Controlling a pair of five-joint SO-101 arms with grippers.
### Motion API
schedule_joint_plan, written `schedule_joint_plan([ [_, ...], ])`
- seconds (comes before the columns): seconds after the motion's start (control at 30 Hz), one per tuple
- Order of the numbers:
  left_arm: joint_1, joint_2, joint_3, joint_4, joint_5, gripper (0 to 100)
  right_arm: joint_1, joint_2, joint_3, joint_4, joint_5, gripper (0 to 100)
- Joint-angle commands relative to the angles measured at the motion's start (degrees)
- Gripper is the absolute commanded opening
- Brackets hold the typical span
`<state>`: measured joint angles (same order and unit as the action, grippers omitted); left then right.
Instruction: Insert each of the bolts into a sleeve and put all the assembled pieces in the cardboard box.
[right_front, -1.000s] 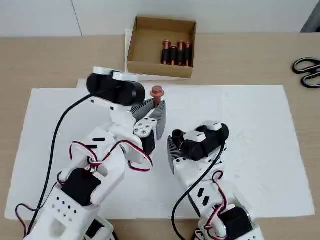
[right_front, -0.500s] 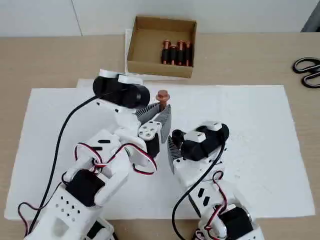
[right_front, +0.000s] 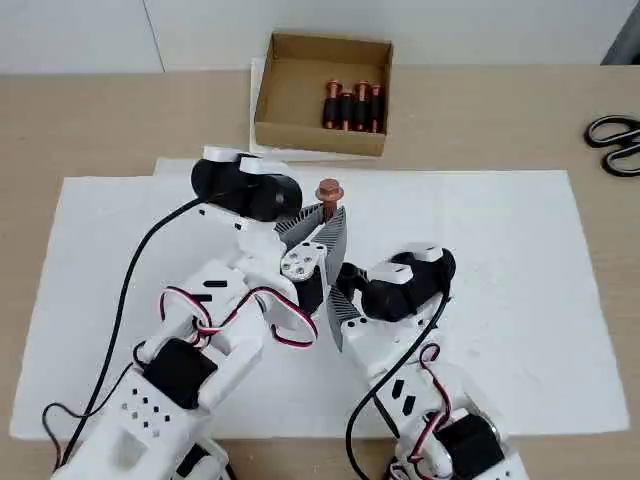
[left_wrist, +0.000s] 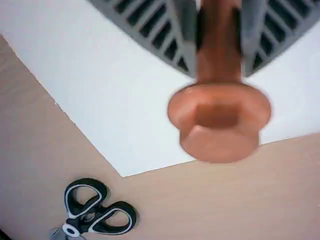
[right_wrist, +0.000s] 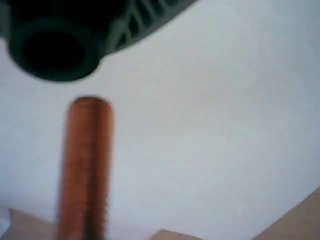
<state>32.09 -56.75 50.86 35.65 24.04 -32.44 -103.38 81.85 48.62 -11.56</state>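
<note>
My left gripper (right_front: 322, 228) is shut on a copper bolt (right_front: 329, 192), gripping its shank with the hex head (left_wrist: 219, 121) sticking out toward the cardboard box (right_front: 290, 95). The bolt's threaded end (right_wrist: 85, 165) points toward a black sleeve (right_wrist: 50, 47), which my right gripper (right_front: 338, 300) holds just in front of the left one. A small gap separates the bolt tip from the sleeve's open mouth. Several assembled bolt-and-sleeve pieces (right_front: 352, 105) lie side by side in the box.
A white paper sheet (right_front: 500, 280) covers the work area of the wooden table. Black-handled scissors (right_front: 615, 140) lie at the far right edge, and the scissors (left_wrist: 97, 215) also show beyond the paper in the left wrist view.
My left arm has carried the bolt rightward and a little nearer, closing in on the right gripper. The right gripper has shifted slightly toward it.
</note>
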Motion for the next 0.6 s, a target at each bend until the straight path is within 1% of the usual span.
schedule_joint_plan([
  [0.0,0.4,-1.8,-0.3,-1.8,0.1,1,-0.5,-0.6,-1.8,-1.5,-0.6,0.5],
  [0.17,2.1,-1.5,0.0,-1.8,0.1,1,-1.2,-0.6,-1.8,-1.5,-0.7,0.4],
  [0.57,2.4,-1.5,2.1,-1.7,0.1,1,-1.7,-0.6,-1.8,-1.5,-0.7,0.4],
])
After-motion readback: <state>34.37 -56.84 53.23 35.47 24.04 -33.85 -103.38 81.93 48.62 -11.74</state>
